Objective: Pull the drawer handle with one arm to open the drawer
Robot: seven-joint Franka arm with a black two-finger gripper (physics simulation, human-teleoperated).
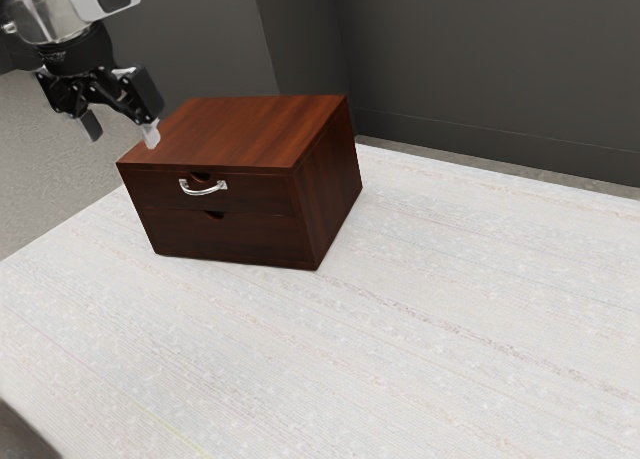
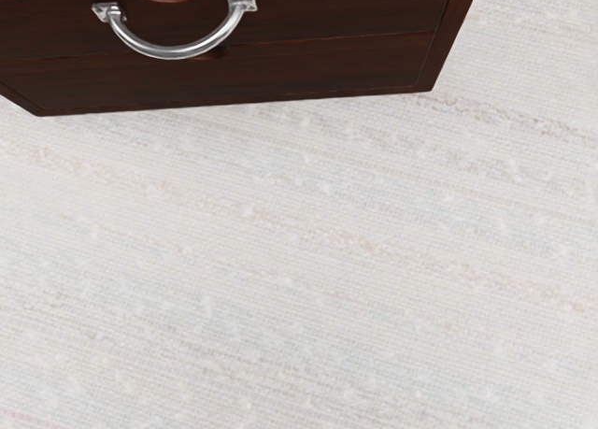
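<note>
The drawer (image 1: 240,192) is the upper of two in a small chest (image 1: 250,129) of dark reddish-brown wood, which stands on the table towards the exterior view's left. Its front sits flush with the chest's face, so it reads as shut. A curved silver handle (image 1: 203,187) is fixed near the middle of that front, under a small scooped notch. In the wrist view the handle (image 2: 173,32) shows as a bright metal bow with two square mounts, against the dark drawer front (image 2: 327,8). The lower drawer (image 1: 225,234) has only a small notch at its top edge.

The table (image 1: 450,309) is pale, off-white, with a fine streaked grain; the wrist view shows it (image 2: 299,261) spreading out below the chest. Behind it stands a dark grey wall (image 1: 480,49), with grey floor (image 1: 40,179) at the exterior view's left.

The gripper (image 1: 120,129) hangs at the upper left of the exterior view, above the chest's left top corner. Its fingers (image 1: 150,134) stand spread apart with nothing between them. The white-tipped one lies close to that corner; whether it touches cannot be told.
</note>
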